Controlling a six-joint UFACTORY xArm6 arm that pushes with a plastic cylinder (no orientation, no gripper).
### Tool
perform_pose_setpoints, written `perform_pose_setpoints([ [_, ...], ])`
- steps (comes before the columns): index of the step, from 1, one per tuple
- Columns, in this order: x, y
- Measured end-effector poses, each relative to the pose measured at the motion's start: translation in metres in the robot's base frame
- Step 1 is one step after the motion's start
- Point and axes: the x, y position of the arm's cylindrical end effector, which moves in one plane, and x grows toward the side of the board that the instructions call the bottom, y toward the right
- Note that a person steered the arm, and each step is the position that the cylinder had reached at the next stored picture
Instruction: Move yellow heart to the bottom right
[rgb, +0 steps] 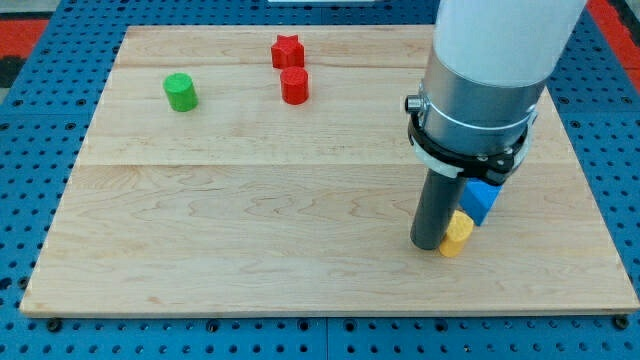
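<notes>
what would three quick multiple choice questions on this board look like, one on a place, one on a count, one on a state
1. Where is the green cylinder?
A. the view's top left
B. the view's bottom right
C. the view's bottom left

2. How many red blocks are on the board?
A. one
B. two
C. four

3. How does my tip stand to the yellow block?
A. far off, across the board
B. resting on top of it
C. right beside it, on its left in the view

Key:
1 A, it sits near the top left corner.
2 B, a red star and a red cylinder sit together near the top.
3 C, the rod's lower end stands against the yellow block's left side, with a blue block just above them; actual contact cannot be confirmed.
</notes>
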Motion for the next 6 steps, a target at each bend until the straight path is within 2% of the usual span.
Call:
perform_pose_setpoints([
  [1, 0.000, 0.000],
  [2, -0.012, -0.015],
  [3, -0.034, -0.006],
  [6, -0.013, 0.031],
])
